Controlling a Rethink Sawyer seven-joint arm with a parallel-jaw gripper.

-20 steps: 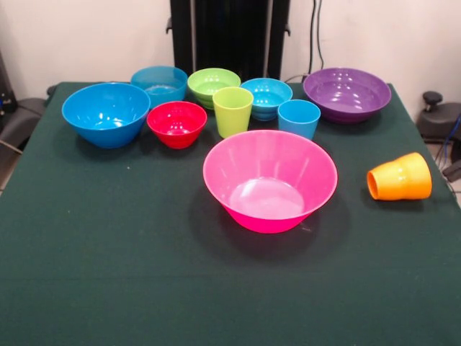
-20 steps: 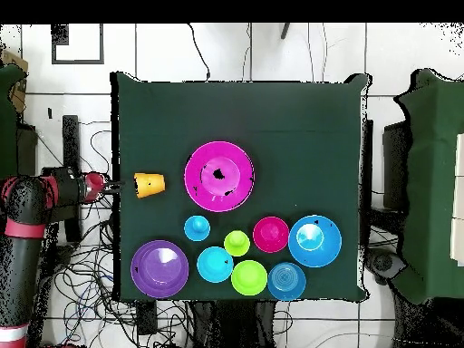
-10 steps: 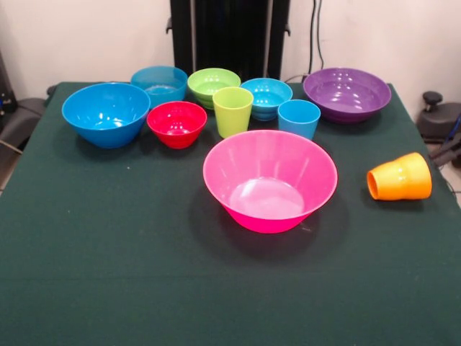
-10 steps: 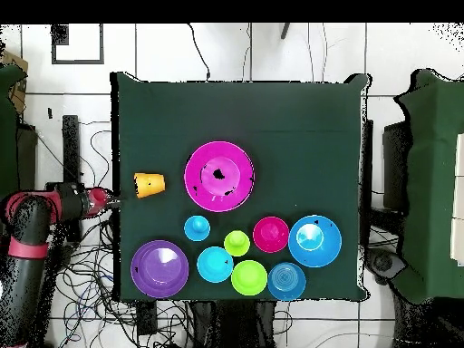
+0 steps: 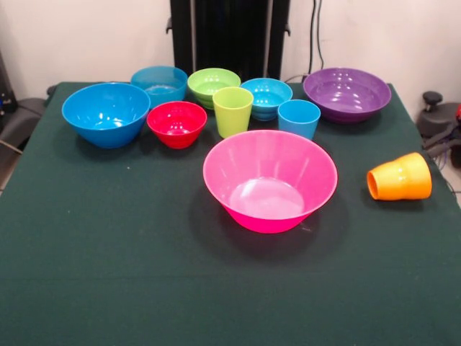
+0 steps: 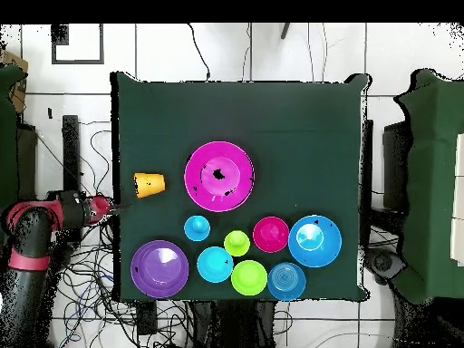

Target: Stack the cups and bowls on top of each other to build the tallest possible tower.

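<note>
Pink bowl (image 5: 270,180), empty, upright.

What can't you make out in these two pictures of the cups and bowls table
- Hand, overhead view: too small, off the table's edge among cables; open or shut is unclear.
- Hand, front view: cut off by the right edge.
- Orange cup, front view: lying on its side, mouth turned left; inside only partly visible.
- Small blue bowl, front view: lower part hidden behind the large blue bowl.

Red and black arm (image 6: 36,237) — rounded tubular segments, dark wrist end
</note>
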